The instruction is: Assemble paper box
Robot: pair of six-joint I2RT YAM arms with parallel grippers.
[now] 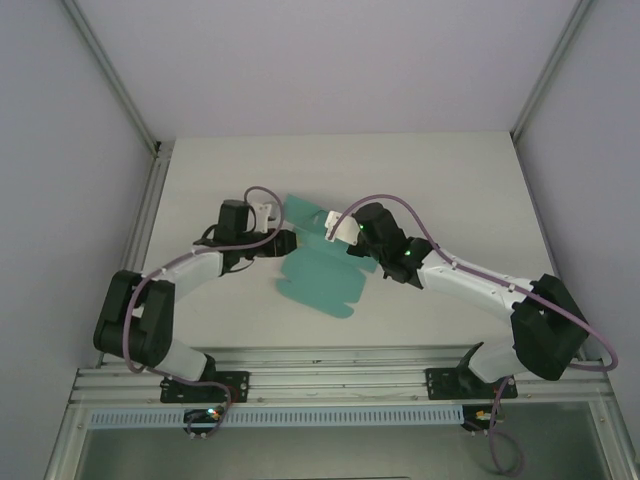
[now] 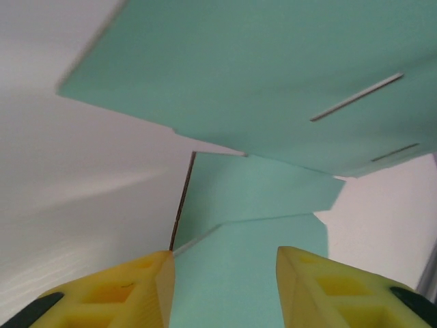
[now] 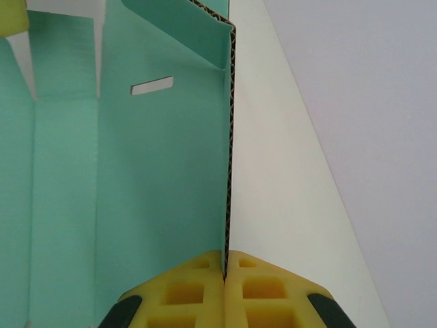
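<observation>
Right gripper (image 3: 225, 265) pinched tight on the edge of a raised panel of the paper box (image 1: 322, 276). Left gripper (image 2: 225, 266) jaws apart, a teal flap lying between them, unclamped. Box partly folded, mid-table (image 1: 470, 180), between both grippers.

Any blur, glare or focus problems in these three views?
Top external: evenly lit, sharp, no glare. Left wrist: the paper box and the left gripper look soft, too close to focus. Right wrist: crisp; the box's corrugated edge reads clearly at the right gripper.
</observation>
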